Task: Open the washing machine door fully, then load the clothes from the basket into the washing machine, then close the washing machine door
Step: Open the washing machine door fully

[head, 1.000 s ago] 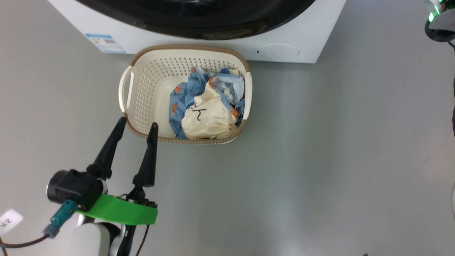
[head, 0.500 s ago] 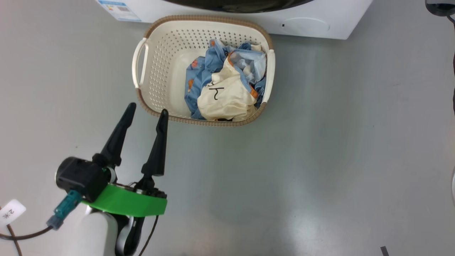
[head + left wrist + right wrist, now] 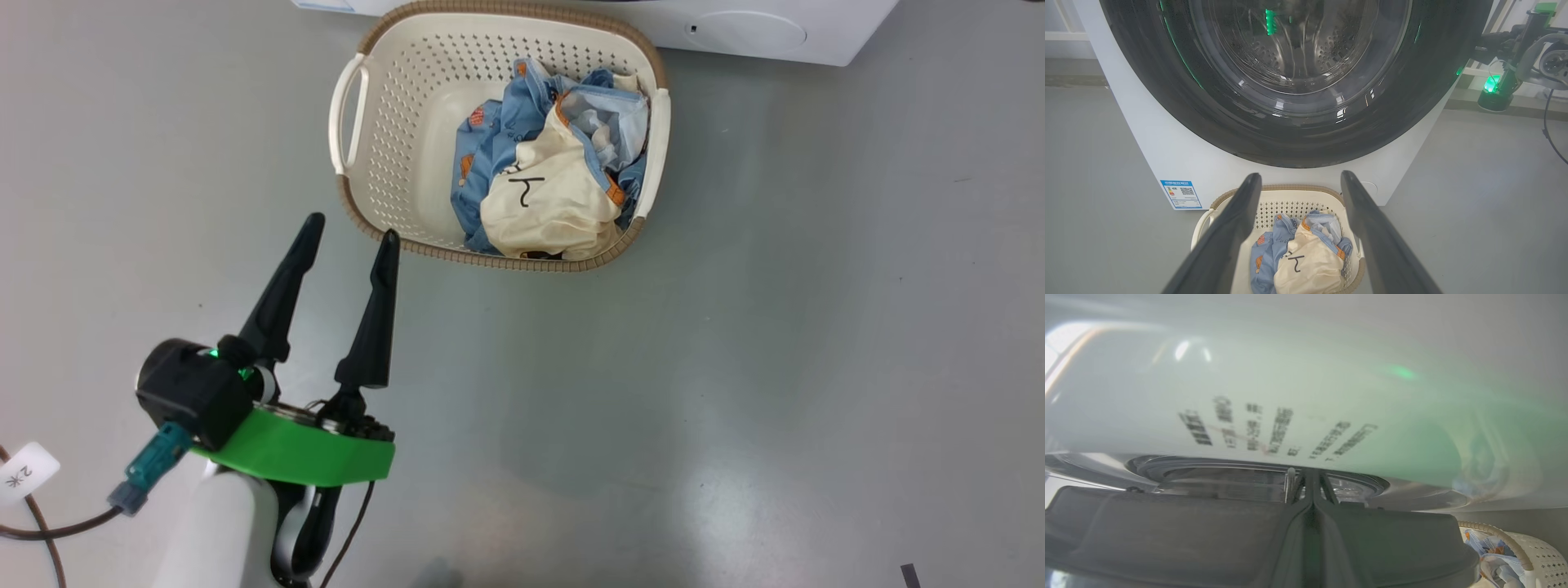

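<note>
The large round glossy black door (image 3: 1167,102) of the white front-loading washing machine (image 3: 1163,163) appeared shut. The left pincer (image 3: 351,230) hung open and empty just beside the cream perforated plastic basket (image 3: 408,106), which held the blue and cream clothes (image 3: 547,188). The right pincer (image 3: 1312,490) was closed against the machine's front. Recommended: hook the door edge and pull in a steady arc. The contact point was blurred.

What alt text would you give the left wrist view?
A round black door on the white washing machine looms above a cream basket of blue and cream clothes, seen between the open fingers of the left gripper.
</note>
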